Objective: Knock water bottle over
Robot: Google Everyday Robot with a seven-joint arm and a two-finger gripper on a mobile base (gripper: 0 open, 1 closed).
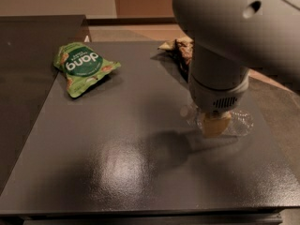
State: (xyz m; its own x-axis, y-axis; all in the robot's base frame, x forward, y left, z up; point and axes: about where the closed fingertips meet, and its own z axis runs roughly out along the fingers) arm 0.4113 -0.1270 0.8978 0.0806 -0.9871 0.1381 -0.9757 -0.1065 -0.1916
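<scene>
Gripper moving down at the water bottle

The big grey arm hangs over the right side of the dark table (117, 172), with the gripper (216, 124) down at the water bottle (242, 123). Clear plastic pokes out on both sides of its tip. Can't tell if it's open or closed from here. A green snack pouch (84, 67) lies far left, and a brown snack bag (180, 48) sits half hidden behind the arm.
</scene>
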